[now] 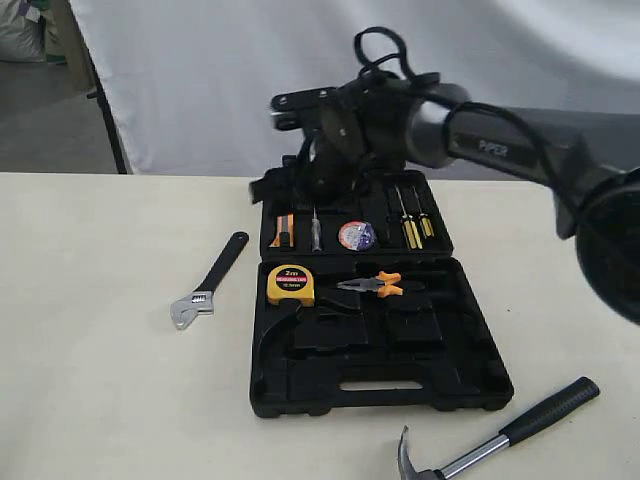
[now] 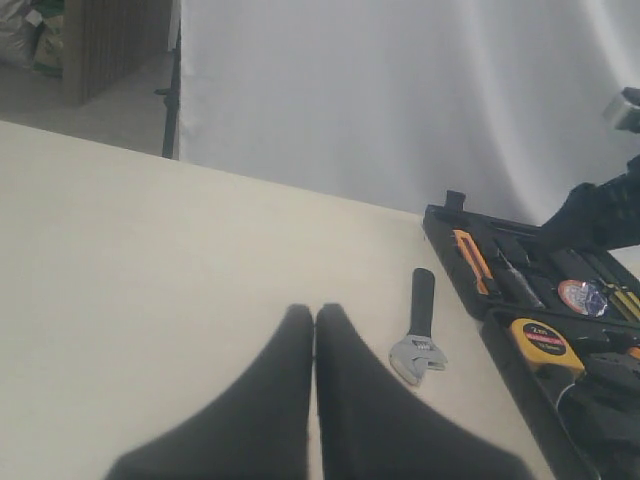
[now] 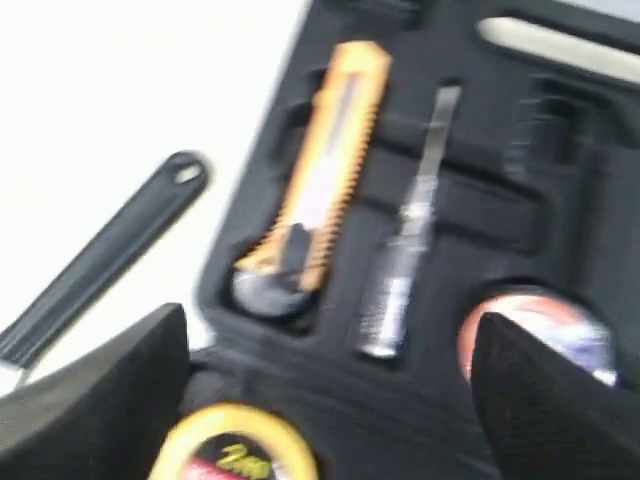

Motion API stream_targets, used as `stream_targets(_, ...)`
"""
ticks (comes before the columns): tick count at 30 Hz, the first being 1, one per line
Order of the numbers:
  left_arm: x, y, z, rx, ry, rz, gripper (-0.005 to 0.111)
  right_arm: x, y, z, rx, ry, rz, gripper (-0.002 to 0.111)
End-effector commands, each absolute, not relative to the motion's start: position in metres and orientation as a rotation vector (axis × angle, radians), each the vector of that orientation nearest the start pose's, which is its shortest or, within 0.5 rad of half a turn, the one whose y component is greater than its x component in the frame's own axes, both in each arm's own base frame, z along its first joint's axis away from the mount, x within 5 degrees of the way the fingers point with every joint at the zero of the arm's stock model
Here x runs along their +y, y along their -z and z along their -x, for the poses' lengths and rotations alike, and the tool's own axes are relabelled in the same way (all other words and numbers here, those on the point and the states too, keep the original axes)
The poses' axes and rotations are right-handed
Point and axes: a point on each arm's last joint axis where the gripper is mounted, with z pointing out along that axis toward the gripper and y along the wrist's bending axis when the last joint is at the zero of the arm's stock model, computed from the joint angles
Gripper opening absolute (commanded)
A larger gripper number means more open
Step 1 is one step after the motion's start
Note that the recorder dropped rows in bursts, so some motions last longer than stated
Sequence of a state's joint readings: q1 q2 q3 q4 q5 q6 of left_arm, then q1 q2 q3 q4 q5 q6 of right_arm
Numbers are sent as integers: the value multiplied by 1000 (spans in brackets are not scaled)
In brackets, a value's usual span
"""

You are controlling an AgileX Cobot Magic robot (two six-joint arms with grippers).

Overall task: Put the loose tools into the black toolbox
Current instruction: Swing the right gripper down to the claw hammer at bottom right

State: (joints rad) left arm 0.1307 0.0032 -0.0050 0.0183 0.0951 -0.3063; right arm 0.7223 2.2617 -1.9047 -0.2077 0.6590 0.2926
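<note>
The black toolbox (image 1: 300, 395) lies open mid-table. The small tape roll (image 1: 356, 236) sits in a recess of its far half. Left of the box the adjustable wrench (image 1: 210, 280) lies on the table. The claw hammer (image 1: 500, 435) rests at the front right. My right gripper (image 1: 290, 190) hovers over the far left of the box. In the right wrist view it (image 3: 330, 400) is open and empty above the case (image 3: 560, 180), with the tape roll (image 3: 520, 320) by one finger and the wrench handle (image 3: 110, 255) outside. My left gripper (image 2: 314, 312) is shut and empty, short of the wrench (image 2: 420, 325).
A yellow tape measure (image 1: 290, 285) and orange-handled pliers (image 1: 375, 285) sit in the box's near half. An orange utility knife (image 3: 320, 170), a tester screwdriver (image 3: 405, 240) and yellow screwdrivers (image 1: 412, 225) fill the far half. A white backdrop hangs behind the table.
</note>
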Motion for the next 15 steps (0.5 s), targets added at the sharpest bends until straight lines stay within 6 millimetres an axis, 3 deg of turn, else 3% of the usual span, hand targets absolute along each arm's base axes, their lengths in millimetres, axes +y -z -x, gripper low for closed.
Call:
stream_targets(1, 9, -208, -55, 1526, 103, 346, 1, 362, -189, -368, 2313, -206, 891, 73)
stream_targets(7, 9, -208, -55, 1526, 103, 346, 1, 392, -184, -337, 2234, -199, 1089, 73)
stream_targets(15, 9, -208, -55, 1526, 103, 346, 1, 384, -197, -323, 2259, -57, 1278, 73)
